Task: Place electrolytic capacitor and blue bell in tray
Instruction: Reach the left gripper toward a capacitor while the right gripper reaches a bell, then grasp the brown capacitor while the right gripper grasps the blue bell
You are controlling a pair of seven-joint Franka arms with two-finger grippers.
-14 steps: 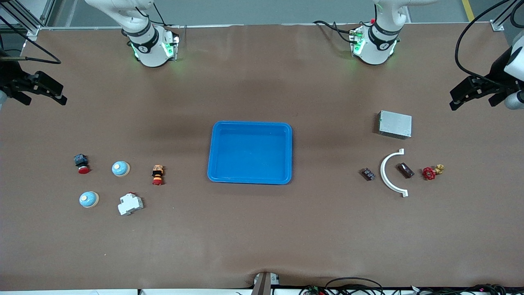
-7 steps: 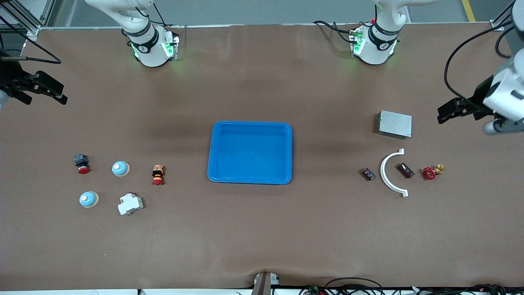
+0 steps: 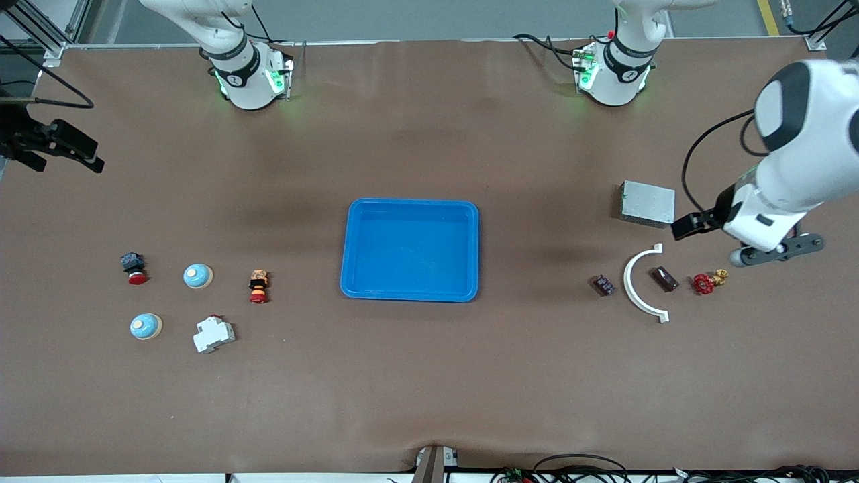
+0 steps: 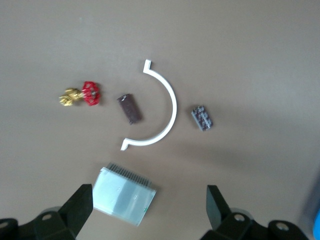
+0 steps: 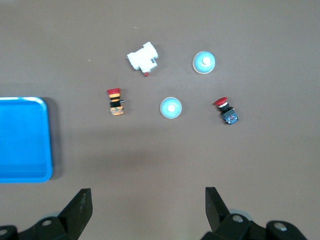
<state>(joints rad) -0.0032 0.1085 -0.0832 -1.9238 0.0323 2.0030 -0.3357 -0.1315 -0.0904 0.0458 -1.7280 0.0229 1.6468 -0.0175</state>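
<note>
The blue tray [image 3: 411, 249] [image 5: 22, 140] lies mid-table, with nothing in it. Two pale blue bells [image 3: 198, 276] [image 3: 145, 326] [image 5: 171, 108] [image 5: 204, 62] rest toward the right arm's end. A dark brown stubby part [image 3: 665, 278] [image 4: 129, 108], seemingly the electrolytic capacitor, lies inside a white arc [image 3: 641, 282] [image 4: 165, 107] toward the left arm's end. My left gripper [image 3: 775, 249] [image 4: 149, 212] hangs open above the grey metal box and these parts, holding nothing. My right gripper [image 3: 67, 142] [image 5: 147, 210] is open and empty, high over the table's edge at the right arm's end.
A grey metal box [image 3: 647, 203] [image 4: 125, 195], a small dark block [image 3: 602, 285] and a red-and-gold valve [image 3: 708, 282] surround the arc. Near the bells are a red push button [image 3: 134, 267], an orange-and-red button [image 3: 258, 285] and a white breaker [image 3: 213, 333].
The left arm has swung in from the table's end, toward the grey box and the small parts. The right arm has barely shifted. Nothing on the table moved.
</note>
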